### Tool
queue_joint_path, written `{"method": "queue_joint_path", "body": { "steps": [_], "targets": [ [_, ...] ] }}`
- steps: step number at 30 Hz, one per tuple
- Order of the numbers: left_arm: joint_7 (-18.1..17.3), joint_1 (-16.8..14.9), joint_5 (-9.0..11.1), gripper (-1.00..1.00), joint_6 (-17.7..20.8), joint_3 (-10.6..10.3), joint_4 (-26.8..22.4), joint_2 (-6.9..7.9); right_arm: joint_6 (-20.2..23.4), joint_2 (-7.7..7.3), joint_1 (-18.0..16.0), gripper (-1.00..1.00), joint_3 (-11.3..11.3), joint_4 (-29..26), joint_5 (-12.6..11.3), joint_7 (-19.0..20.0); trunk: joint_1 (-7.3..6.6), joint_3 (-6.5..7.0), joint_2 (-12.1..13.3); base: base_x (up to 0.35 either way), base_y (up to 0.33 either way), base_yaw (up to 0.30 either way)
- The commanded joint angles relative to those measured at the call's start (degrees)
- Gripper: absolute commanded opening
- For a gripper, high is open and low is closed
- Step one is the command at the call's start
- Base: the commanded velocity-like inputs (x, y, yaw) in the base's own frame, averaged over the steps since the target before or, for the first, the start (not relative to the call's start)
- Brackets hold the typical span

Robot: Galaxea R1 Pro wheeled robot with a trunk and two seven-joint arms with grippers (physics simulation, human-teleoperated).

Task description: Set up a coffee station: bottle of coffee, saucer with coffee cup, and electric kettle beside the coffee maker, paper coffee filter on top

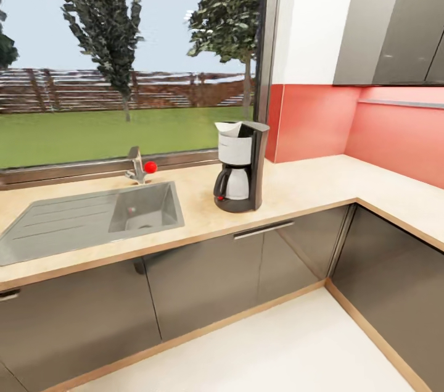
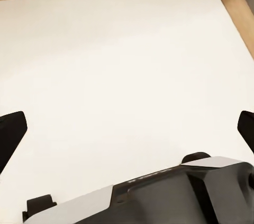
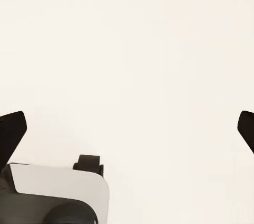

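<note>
Pale floor (image 1: 290, 349) lies nearest me, running up to the wooden plinth under the glossy grey cabinet fronts (image 1: 203, 278); both my arms hang low with their cameras aimed down at it, which I judge is simply a carrying pose while the base brings me to the worktop. On my left gripper (image 2: 127, 128) the two dark fingertips (image 2: 11, 131) stand far apart at the sides of the wrist picture with nothing between them but floor and a strip of plinth. Going left to right along the kitchen countertop (image 1: 302, 185), the steel sink (image 1: 92, 219) is sunk into its left stretch with the tap (image 1: 135, 165) at the back edge below the window. Right of the sink stands the coffee maker (image 1: 240, 166), upright, set back from the front edge and short of the inner corner where the worktop turns, so there is bare beige surface on both sides for the things that must sit beside it. A white paper coffee filter (image 1: 228, 128) already peeks from the top of the machine, its pointed edge above the basket. Further right, a thin kitchen shelf (image 1: 401, 103) crosses the red backsplash (image 1: 308, 120) beneath the grey wall cabinets. My right gripper (image 3: 127, 128) is likewise spread wide and empty over plain floor.
</note>
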Motion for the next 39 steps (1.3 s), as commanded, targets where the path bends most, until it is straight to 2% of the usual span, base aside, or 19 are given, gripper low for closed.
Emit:
{"method": "queue_joint_path", "body": {
  "steps": [1, 10, 15, 16, 21, 24, 32, 39],
  "targets": [
    [-0.09, -0.07, 0.48, 1.00, -0.25, -0.49, 0.04, 0.02, -0.13, 0.00, -0.02, 1.00, 0.02, 0.02, 0.51, -0.03, 0.00, -0.07, -0.04, 0.000, 0.000, 0.270],
    [-0.09, -0.07, 0.48, 1.00, -0.24, -0.49, 0.01, -0.04, -0.20, 0.22, -0.02, 1.00, 0.01, 1.25, 0.49, -0.03, 0.00, -0.07, -0.04, 0.000, 0.000, 0.270],
    [-0.09, -0.07, 0.48, 1.00, -0.24, -0.50, 0.03, -0.08, -0.17, 0.19, 0.01, 1.00, -0.02, 3.13, 0.50, 0.04, 0.00, -0.07, -0.04, 0.000, 0.000, 0.112],
    [-0.09, -0.07, 0.48, 1.00, -0.24, -0.50, 0.02, -0.13, -0.18, 0.19, 0.00, 1.00, -0.02, 4.09, 0.50, 0.04, 0.00, -0.07, -0.04, 0.000, 0.000, 0.046],
    [-0.09, -0.07, 0.50, 1.00, -0.24, -0.43, 0.07, -0.84, -0.22, 0.15, 0.10, 1.00, 0.00, 17.84, 0.38, 0.06, 0.00, -0.07, -0.04, 0.000, 0.000, 0.015],
    [-0.09, -0.07, 0.49, 1.00, -0.24, -0.42, 0.08, -0.94, -0.27, 0.15, 0.14, 1.00, -0.08, 19.69, 0.32, 0.06, 0.00, -0.07, -0.04, 0.002, 0.000, 0.003],
    [-0.09, -0.07, 0.48, 1.00, -0.24, -0.41, 0.16, -1.00, -0.23, 0.15, 0.16, 1.00, -0.15, 20.67, 0.18, 0.11, 0.00, -0.07, -0.04, 0.136, 0.117, 0.000],
    [-0.09, -0.07, 0.48, 1.00, -0.24, -0.41, 0.17, -1.01, 0.04, 1.37, 0.16, 1.00, -0.09, 20.95, 0.18, 0.17, 0.00, -0.07, -0.04, 0.033, 0.034, 0.000]
  ]
}}
